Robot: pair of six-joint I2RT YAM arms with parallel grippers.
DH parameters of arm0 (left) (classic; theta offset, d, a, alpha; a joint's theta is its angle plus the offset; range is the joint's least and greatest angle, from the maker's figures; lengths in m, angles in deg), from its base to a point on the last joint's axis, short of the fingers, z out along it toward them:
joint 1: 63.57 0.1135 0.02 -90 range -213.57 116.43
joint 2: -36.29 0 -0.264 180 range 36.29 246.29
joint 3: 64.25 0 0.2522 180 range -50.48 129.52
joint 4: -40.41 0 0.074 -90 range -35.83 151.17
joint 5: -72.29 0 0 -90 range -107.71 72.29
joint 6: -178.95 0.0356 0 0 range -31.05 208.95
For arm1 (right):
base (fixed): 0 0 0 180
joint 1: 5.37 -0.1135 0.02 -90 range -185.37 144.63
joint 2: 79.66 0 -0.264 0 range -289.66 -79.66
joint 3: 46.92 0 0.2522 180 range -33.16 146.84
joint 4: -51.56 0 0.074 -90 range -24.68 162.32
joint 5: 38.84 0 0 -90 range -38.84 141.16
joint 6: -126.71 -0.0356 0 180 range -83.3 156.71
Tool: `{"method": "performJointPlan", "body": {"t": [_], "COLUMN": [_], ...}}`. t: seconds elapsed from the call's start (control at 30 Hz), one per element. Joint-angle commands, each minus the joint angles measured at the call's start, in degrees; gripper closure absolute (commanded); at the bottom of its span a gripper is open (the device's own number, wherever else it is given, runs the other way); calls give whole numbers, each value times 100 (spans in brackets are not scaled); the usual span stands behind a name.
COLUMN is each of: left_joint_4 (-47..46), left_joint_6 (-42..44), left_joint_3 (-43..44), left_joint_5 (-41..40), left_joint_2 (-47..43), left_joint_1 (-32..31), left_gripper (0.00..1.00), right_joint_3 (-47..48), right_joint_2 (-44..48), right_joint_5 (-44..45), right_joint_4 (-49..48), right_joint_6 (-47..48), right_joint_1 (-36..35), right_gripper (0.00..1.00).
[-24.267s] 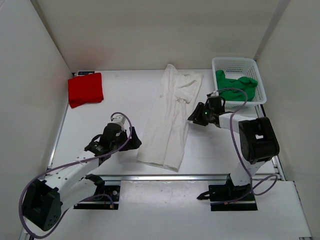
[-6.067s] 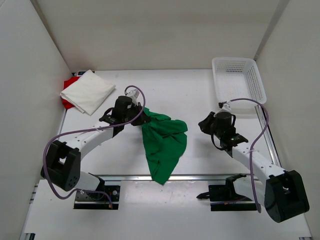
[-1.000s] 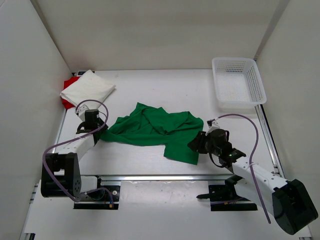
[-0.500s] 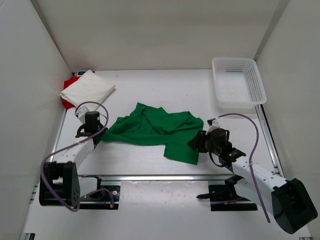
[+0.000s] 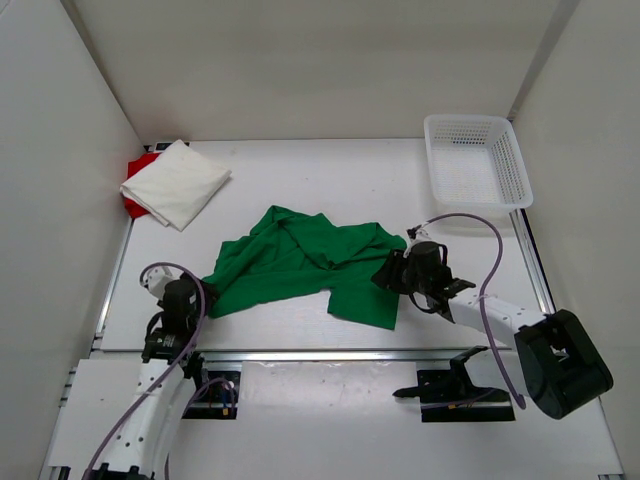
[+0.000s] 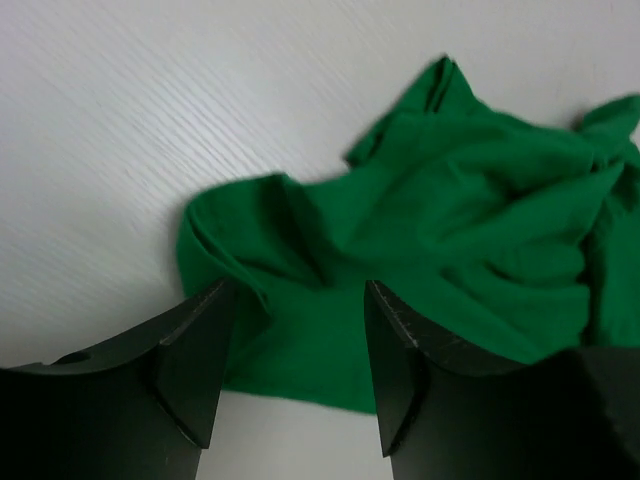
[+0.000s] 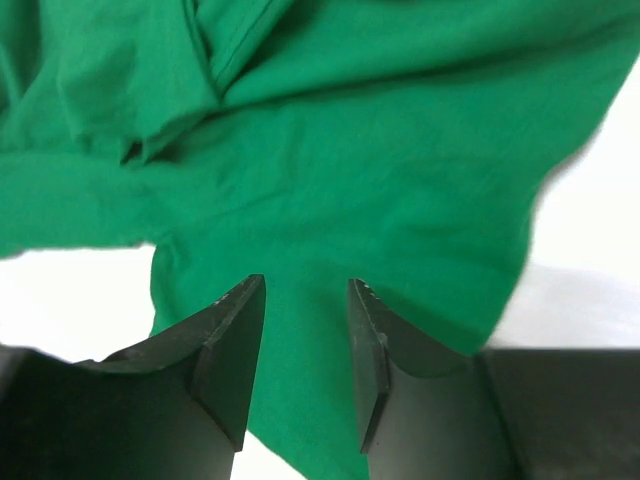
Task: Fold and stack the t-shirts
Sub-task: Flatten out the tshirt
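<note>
Evidently spreading: the green t-shirt point(image 5: 300, 265) lies crumpled ahead of the wide, empty left gripper point(image 6: 295, 335) and beneath the partly open right gripper point(image 7: 305, 305). Next, each should pinch an edge.

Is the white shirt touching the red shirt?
Touching. The top view shows the white shirt lying right on the red shirt, whose edge peeks out underneath.

three t-shirts point(image 5: 300, 262) point(image 5: 178, 182) point(image 5: 138, 166), one basket point(image 5: 470, 165), two hands point(image 6: 298, 300) point(image 7: 305, 290)
</note>
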Motion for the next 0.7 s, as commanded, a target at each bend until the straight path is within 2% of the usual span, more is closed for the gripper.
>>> {"method": "performJointPlan", "body": {"t": [0.0,0.1,0.13,0.17,0.2,0.37,0.47,0.57,0.6,0.67], "left_joint_4": [433,286,171,22,-23,-480,-428,-480,-567,-665], "left_joint_6": [-469,-234,-154,-14,92,611,761,963,998,1121], "left_joint_3": [18,158,193,333,491,1045,1397,1591,1591,1573], "left_joint_5": [-225,-123,26,54,80,-646,-1087,-590,-422,-394], "left_joint_2": [-295,-192,1,220,379,1635,1656,1663,1864,2390], "left_joint_1": [-590,-408,-198,-196,-187,-599,-706,-496,-495,-695], "left_gripper": [35,37,33,27,25,15,12,5,1,1], "right_joint_3": [374,664,743,735,753,612,744,823,858,884], "right_joint_2": [-188,-565,-601,-671,-698,-505,-654,-909,-996,-1128], "right_joint_5": [273,186,168,133,115,588,660,634,625,634], "right_joint_4": [-293,-250,-276,-294,-320,-189,-110,-92,-118,-118], "right_joint_6": [147,173,191,173,182,261,296,279,340,331], "right_joint_1": [145,294,373,418,462,471,629,944,1041,1112], "right_gripper": [63,63,63,63,63,61,61,59,58,58]}}
